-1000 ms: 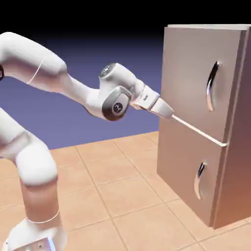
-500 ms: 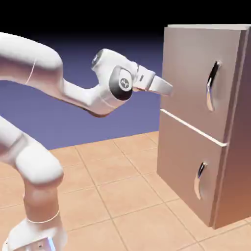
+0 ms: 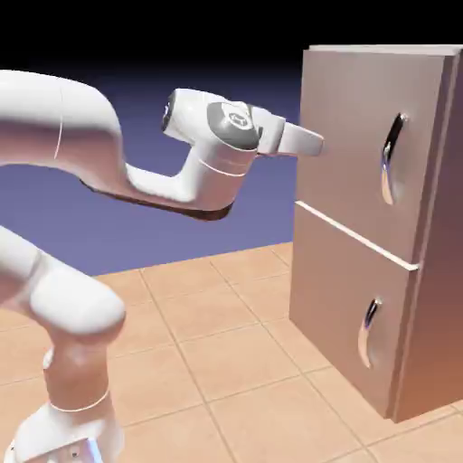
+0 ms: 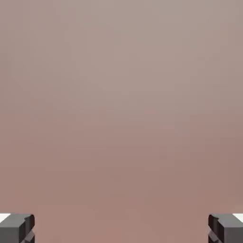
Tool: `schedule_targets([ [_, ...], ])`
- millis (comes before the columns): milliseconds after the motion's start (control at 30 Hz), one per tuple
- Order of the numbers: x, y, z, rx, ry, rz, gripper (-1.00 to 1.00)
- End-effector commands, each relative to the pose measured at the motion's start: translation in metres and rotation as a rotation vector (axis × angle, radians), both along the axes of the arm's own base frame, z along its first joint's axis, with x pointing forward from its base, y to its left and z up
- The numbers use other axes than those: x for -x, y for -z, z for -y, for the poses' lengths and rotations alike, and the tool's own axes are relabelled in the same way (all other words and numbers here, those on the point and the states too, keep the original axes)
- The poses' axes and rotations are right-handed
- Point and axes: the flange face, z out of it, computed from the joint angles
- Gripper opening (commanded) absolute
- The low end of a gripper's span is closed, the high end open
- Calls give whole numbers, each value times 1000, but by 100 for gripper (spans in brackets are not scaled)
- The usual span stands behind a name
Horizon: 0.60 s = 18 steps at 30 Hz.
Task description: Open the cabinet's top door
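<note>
Since a second ago the arm has lifted its hand from the seam between the two doors up to the top door (image 3: 362, 145), and the wrist has rolled so the hand points level at the panel. Now the gripper (image 3: 316, 142) sits just at the door's left edge, well left of the long handle (image 3: 391, 158). Its jaws stand wide apart and empty; in the hand view the fingertips (image 4: 16, 228) sit at opposite corners with only the pinkish panel (image 4: 121, 104) between them. Both doors of the cabinet (image 3: 439, 271), at the right, are shut.
</note>
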Motion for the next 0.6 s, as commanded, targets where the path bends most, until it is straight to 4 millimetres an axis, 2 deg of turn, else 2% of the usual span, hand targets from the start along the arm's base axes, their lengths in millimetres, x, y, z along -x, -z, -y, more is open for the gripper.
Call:
schedule_targets([
  [0, 0, 0, 3, -2, 0, 12, 0],
  [267, -4, 3, 34, -24, 4, 103, 0],
  [567, -16, 18, 76, -52, 6, 188, 0],
])
